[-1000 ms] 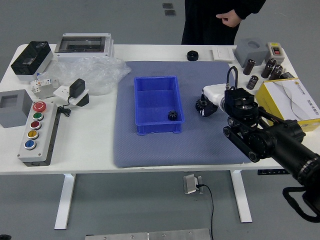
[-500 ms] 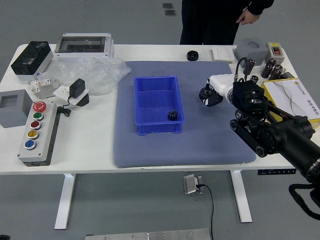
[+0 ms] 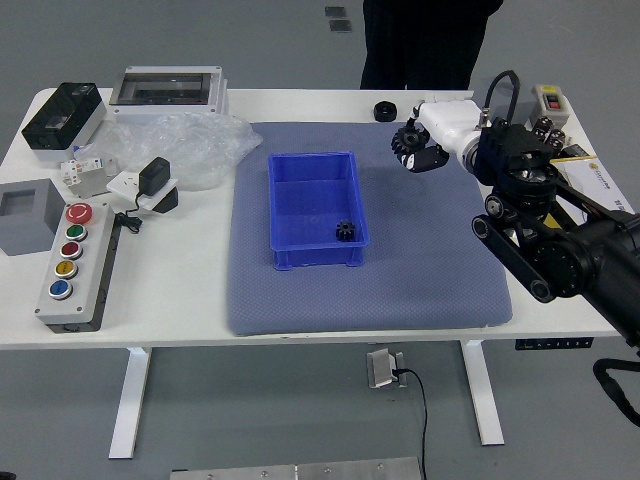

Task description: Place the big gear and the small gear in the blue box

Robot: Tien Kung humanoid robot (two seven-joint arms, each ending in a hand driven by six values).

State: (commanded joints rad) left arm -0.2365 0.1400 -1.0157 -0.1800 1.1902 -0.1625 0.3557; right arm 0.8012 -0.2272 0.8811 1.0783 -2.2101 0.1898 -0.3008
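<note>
The fingers of our right hand [image 3: 452, 128] grip the big gear [image 3: 407, 141]; our likely goal, the blue box [image 3: 300, 257], lies leftward, toward the table's near edge [image 3: 180, 341].

1. Worktop [image 3: 185, 300]: white.
2. Mat [image 3: 300, 305]: muted grey-blue.
3. Box [image 3: 315, 212]: solid blue.
4. Small gear [image 3: 345, 231], big gear [image 3: 405, 143]: black.
5. Robot hand [image 3: 415, 152]: black, white section.
6. Button panel [image 3: 88, 280]: pale grey; buttons [image 3: 79, 213] red, green, dark red, yellow, blue.
7. Person's clothing [image 3: 425, 45]: black.
</note>
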